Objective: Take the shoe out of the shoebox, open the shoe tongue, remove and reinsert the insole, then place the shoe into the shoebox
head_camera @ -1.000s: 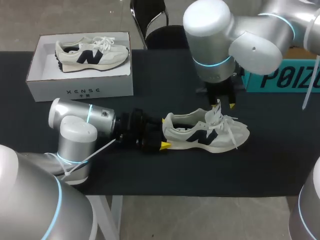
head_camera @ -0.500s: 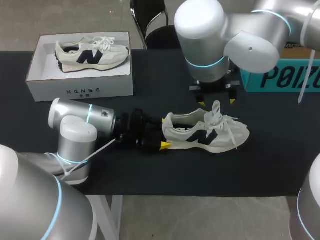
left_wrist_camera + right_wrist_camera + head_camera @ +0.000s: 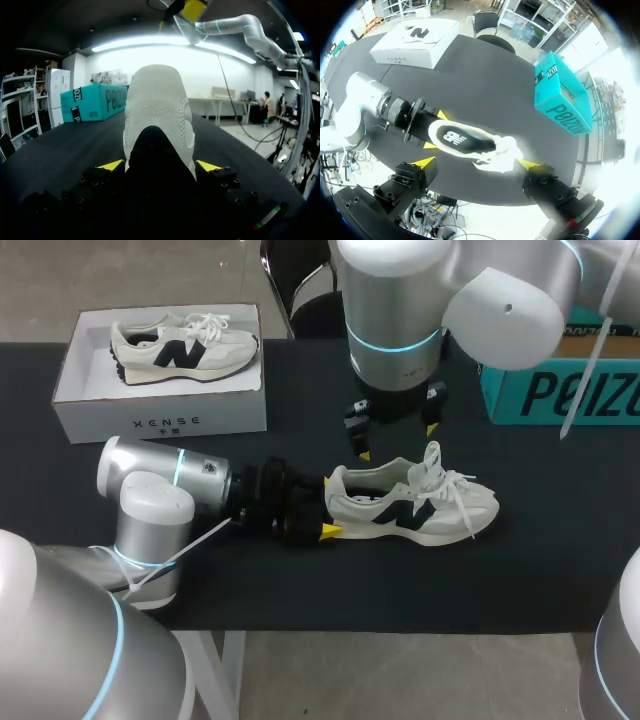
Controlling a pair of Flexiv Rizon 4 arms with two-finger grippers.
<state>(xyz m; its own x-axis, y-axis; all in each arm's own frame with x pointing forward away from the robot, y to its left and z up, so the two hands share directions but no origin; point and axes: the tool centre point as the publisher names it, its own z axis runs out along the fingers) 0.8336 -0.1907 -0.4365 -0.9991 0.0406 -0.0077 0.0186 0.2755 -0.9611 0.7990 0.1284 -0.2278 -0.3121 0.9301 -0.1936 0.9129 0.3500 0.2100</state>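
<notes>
My right claw [image 3: 396,440] has risen off the tongue [image 3: 430,462] and drawn back, wide open and empty. My left claw [image 3: 160,165] stays clamped on the heel of the shoe [image 3: 410,505], which lies on the worktop [image 3: 300,580]. I judge the tongue opened and insole removal next.

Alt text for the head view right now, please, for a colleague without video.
A white sneaker stands on the dark table, its heel gripped by the left gripper, while the right gripper hangs open above it. A second sneaker sits in the white shoebox at the table's far left.
</notes>
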